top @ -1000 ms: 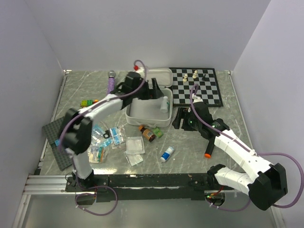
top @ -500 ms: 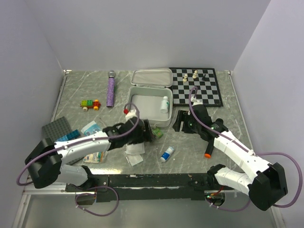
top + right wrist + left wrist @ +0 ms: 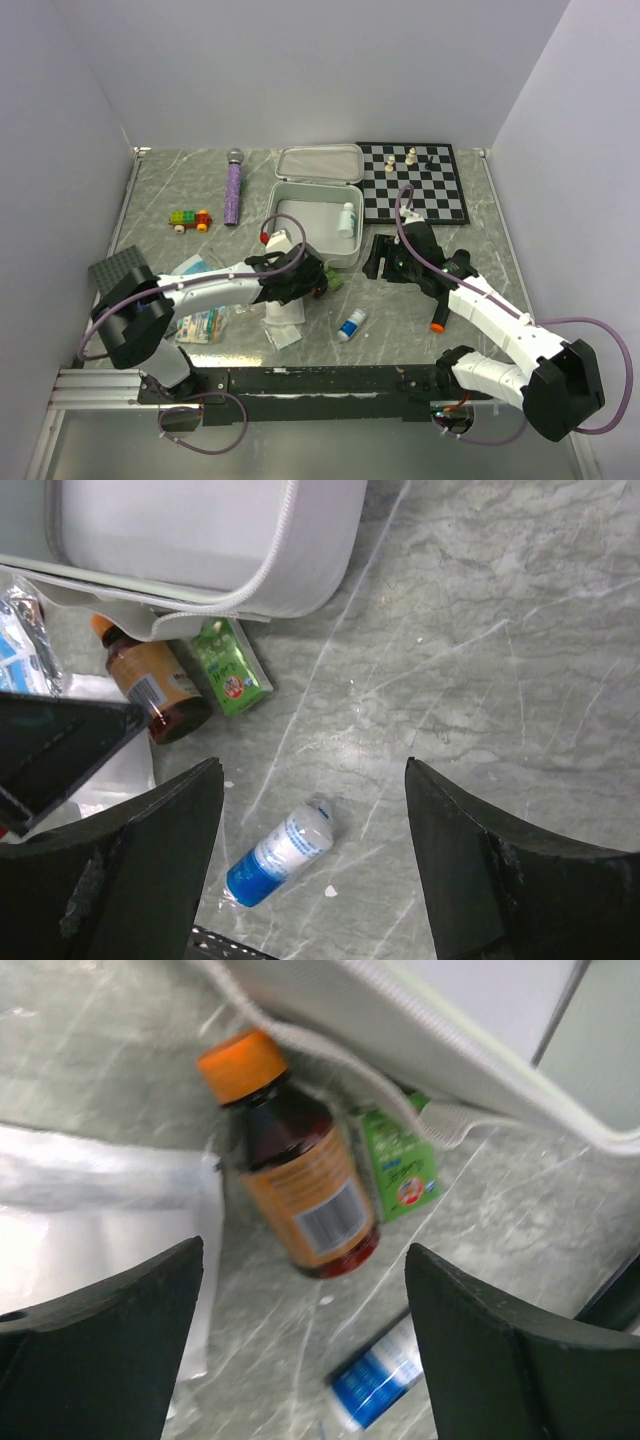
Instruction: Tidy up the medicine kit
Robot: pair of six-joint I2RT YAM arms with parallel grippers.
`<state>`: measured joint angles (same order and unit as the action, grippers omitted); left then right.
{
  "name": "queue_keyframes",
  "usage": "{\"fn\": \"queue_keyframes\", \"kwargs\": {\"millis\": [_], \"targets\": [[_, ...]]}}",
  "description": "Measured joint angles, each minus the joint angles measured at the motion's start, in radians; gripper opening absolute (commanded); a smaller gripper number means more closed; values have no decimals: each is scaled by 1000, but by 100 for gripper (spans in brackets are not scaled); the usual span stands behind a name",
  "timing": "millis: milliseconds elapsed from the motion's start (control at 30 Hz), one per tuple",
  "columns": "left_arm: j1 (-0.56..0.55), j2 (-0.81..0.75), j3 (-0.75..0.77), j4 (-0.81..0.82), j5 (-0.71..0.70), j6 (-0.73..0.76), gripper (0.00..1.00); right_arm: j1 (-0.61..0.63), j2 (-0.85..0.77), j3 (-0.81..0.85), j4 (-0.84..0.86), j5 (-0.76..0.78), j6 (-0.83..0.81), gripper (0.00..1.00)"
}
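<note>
Well, the left claw (image 3: 305, 1260) hangs with its 2 jaws spread wide and nothing between them, right over an amber bottle (image 3: 300, 1195) with an orange cap, which lies on its side on the marble-look table (image 3: 90, 1050). Just beside the bottle is a green sachet (image 3: 398, 1165), and both sit close under the front wall of the medicine kit (image 3: 450, 1020). A white packet (image 3: 100, 1210) lies just left of the bottle, and a blue-labelled vial (image 3: 375, 1385) lies toward the near edge. The right claw (image 3: 315, 775) is spread apart too, empty, hovering over bare table near the kit's right front corner. Seen from overhead, the kit (image 3: 305, 222) stands open mid-table toward the back, its lid (image 3: 320, 163) thrown back flat, with 1 small white bottle (image 3: 347, 218) against its right wall. A chessboard (image 3: 445, 200) lies just right of the lid. A purple wand-shaped thing (image 3: 233, 185) and a small brick toy car (image 3: 190, 217) lie well off to the left.
</note>
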<state>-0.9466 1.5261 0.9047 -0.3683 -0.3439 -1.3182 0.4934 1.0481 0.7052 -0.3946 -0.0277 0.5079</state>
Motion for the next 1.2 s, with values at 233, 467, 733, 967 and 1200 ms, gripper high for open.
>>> {"fn": "queue_keyframes", "kwargs": {"millis": [233, 467, 733, 967, 1200], "targets": [[0, 85, 68, -13, -22, -40, 80, 0, -5, -12, -2, 0, 0, 80], [6, 153, 87, -37, -25, -59, 74, 0, -10, -12, -1, 0, 0, 80], [23, 179, 95, -38, -21, -55, 62, 0, -10, -17, -1, 0, 0, 80], [24, 171, 89, -27, -20, -18, 46, 0, -12, -19, -1, 0, 0, 80], [18, 3, 9, -41, -31, 57, 30, 0, -18, -19, -2, 0, 0, 80]]}}
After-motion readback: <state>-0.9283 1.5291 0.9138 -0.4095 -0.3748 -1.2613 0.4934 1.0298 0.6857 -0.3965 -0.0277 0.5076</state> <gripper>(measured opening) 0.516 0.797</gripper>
